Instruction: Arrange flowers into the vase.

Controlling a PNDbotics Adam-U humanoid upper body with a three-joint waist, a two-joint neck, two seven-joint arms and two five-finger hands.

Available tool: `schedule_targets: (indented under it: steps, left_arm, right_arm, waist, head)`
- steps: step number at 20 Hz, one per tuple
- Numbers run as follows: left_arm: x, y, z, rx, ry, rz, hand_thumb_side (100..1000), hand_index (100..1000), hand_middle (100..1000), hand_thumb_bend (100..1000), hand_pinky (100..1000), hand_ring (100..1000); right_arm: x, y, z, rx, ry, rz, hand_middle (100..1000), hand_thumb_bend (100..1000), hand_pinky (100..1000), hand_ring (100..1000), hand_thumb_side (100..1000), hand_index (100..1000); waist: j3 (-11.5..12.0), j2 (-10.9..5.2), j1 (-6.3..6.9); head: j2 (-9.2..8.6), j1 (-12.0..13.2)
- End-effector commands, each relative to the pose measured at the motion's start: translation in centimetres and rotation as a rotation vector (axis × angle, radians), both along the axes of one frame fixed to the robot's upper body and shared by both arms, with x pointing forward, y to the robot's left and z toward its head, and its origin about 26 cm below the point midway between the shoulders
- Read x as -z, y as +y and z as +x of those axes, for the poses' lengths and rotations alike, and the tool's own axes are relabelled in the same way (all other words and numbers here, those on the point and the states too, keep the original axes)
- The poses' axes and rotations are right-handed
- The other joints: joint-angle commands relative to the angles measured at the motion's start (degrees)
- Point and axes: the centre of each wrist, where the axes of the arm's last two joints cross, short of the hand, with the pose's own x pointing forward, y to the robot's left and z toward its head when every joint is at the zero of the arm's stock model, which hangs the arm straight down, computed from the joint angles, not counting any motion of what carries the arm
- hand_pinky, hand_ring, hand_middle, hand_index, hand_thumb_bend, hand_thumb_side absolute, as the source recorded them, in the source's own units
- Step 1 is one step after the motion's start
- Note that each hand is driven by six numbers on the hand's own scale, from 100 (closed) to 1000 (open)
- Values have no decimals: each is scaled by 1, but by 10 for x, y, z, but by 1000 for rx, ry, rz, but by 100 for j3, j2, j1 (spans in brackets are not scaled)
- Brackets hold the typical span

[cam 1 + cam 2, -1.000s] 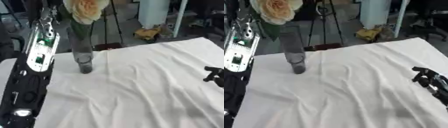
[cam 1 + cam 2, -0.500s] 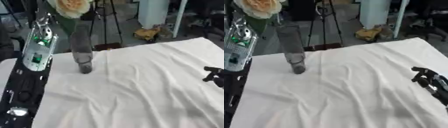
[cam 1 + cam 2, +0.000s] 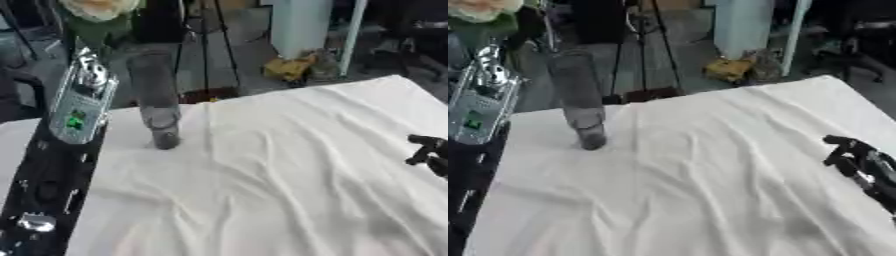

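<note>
A pale cream flower (image 3: 98, 7) hangs at about 11 o'clock, at the top edge, its green leaves and stem running down toward the mouth of the tall grey vase (image 3: 156, 100), which stands upright at 10 o'clock on the white-draped counter (image 3: 289, 170). The left arm rises along the left side, and its hand is in view just below the flower, holding it. The right hand (image 3: 857, 161) rests idle at 3 o'clock, fingers loosely bent, holding nothing. To do this step well, keep the stem vertical over the narrow mouth and lower it straight, without nudging the slim vase. The flower's long axis runs near vertical, bloom up.
</note>
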Motion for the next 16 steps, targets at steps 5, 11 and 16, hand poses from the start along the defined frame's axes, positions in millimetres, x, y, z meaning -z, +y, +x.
schedule_targets:
  steps: [5, 11, 16]
  left_arm:
    - [-13, 6, 1, 64, -63, -98, 524, 100, 100, 335, 100, 100]
    - [-20, 11, -1, 110, -100, -170, 514, 100, 100, 350, 100, 100]
    - [-39, 23, -6, 133, -145, -211, 498, 100, 100, 361, 100, 100]
  right_arm:
    - [-13, -4, 3, 4, -34, -26, 481, 672, 709, 983, 772, 839]
    - [-13, -4, 3, 6, -32, -26, 481, 673, 709, 983, 771, 839]
    - [-12, -7, 1, 15, -27, -27, 481, 674, 709, 983, 768, 838]
  waist:
    - [-8, -66, -18]
    - [-46, -76, -21]
    - [-25, -98, -26]
  head:
    - [-118, 12]
    - [-131, 25]
    - [-107, 7]
